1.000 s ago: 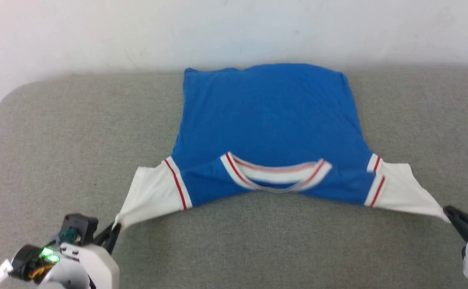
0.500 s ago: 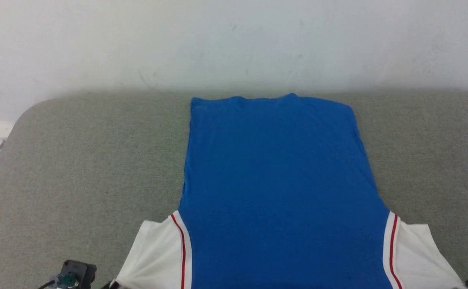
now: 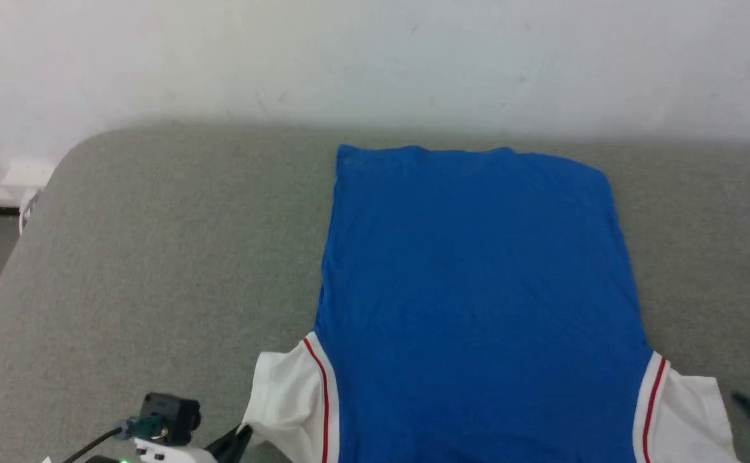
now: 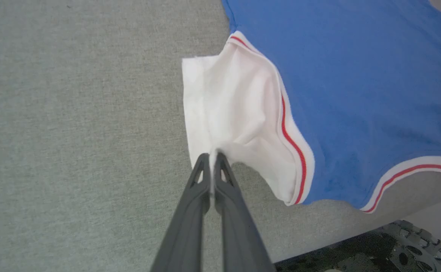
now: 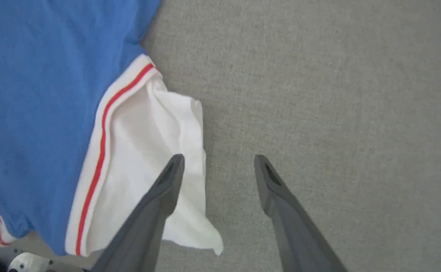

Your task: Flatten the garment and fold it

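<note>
Now the right gripper point(image 5: 220, 160) has let go of its sleeve, while the left gripper point(image 4: 212, 156) keeps its pinch.

The garment point(image 3: 477, 289) lies spread on the grey cloth-covered table point(image 3: 156, 244), its blue body flat and smooth, hem toward the wall point(image 3: 375, 58) and shoulders by the near edge. A second ago both sleeves were drawn taut outward. Now the right jaws stand wide apart, one finger over the right sleeve point(image 5: 141, 151), which has dropped slack and slightly crumpled onto the table. The left jaws are closed on the edge of the left sleeve point(image 4: 235, 113), lifting a small fold of it. Flattening looks nearly finished: I judge that the left sleeve must be released too, and the right sleeve's curled corner perhaps smoothed, before folding begins.
</note>
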{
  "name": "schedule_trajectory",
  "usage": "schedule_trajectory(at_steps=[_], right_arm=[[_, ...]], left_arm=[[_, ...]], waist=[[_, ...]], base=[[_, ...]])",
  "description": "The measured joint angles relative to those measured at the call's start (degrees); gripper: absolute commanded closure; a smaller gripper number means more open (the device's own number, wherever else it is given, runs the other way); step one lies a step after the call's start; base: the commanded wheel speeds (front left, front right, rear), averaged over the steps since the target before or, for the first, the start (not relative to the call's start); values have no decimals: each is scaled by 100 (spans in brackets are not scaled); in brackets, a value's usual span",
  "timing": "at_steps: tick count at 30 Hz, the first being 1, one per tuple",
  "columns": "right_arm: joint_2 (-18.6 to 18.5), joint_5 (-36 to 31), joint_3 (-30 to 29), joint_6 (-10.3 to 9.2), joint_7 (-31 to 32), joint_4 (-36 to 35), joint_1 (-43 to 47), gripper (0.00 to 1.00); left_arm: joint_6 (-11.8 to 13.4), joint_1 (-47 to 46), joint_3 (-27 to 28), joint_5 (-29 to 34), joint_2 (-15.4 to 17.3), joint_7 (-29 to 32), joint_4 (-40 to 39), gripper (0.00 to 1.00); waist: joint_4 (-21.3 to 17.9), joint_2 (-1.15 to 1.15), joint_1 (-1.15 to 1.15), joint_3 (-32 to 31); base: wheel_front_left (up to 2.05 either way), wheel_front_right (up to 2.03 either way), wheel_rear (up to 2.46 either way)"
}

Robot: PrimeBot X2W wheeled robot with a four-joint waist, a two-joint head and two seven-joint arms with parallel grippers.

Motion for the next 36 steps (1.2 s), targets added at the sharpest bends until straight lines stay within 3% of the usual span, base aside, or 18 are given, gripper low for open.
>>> schedule_trajectory(at_steps=[8, 13, 23, 32, 36], right_arm=[[197, 23, -227, 0, 772, -286, -1753, 0], [191, -51, -300, 0, 1303, 391, -3070, 0], [-67, -959, -170, -1, 2053, 1683, -5291, 0], [-364, -1443, 237, -1, 2259, 2364, -5876, 0], [-665, -1511, 511, -1, 2198, 2407, -5892, 0]], left_arm=[[10, -384, -129, 151, -208, 69, -720, 100], [52, -593, -193, 309, -414, 12, -991, 100], [-1, -953, -417, 554, -1023, -568, -1018, 100], [-132, -1139, -658, 654, -1369, -784, -766, 100], [-192, -1143, -693, 652, -1437, -855, -613, 100]], waist=[[337, 0, 1, 653], [631, 0, 1, 1131], [1285, 0, 2, 2066], [1867, 0, 1, 2683], [2051, 0, -2, 2843]], base=[[0, 0, 0], [0, 0, 0], [0, 0, 0], [0, 0, 0], [0, 0, 0]])
